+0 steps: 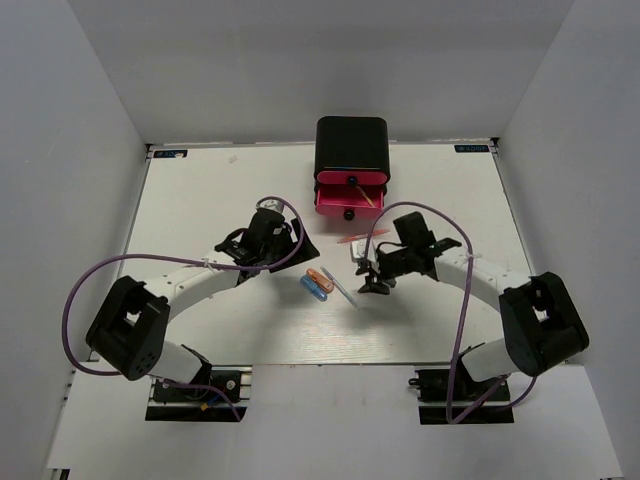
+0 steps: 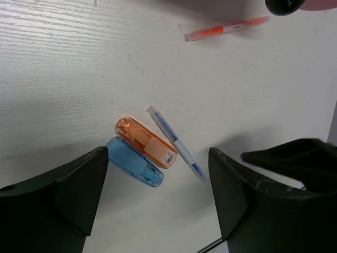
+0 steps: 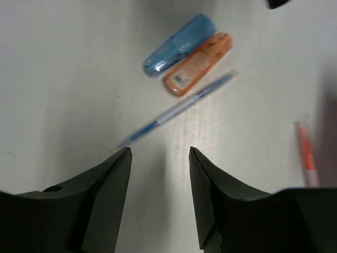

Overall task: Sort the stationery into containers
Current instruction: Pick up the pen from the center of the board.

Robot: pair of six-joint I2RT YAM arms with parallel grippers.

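On the table lie an orange capsule (image 1: 318,279) and a blue capsule (image 1: 313,290) side by side, a light-blue pen (image 1: 346,292) just right of them, and a pink-orange pen (image 1: 352,241) nearer the containers (image 1: 351,148). The containers are a black cabinet whose lower pink drawer alone stands pulled out. My left gripper (image 1: 298,256) hovers open just left of the capsules; in its wrist view the orange capsule (image 2: 147,143) and blue capsule (image 2: 134,162) lie ahead of its tips (image 2: 158,155). My right gripper (image 1: 371,281) is open and holds nothing, its tips (image 3: 159,150) just short of the pen (image 3: 179,108).
White walls enclose the table on three sides. The right gripper's dark fingers (image 2: 295,158) show at the right of the left wrist view, close to the left one. A drawer knob (image 2: 284,5) shows at that view's top edge.
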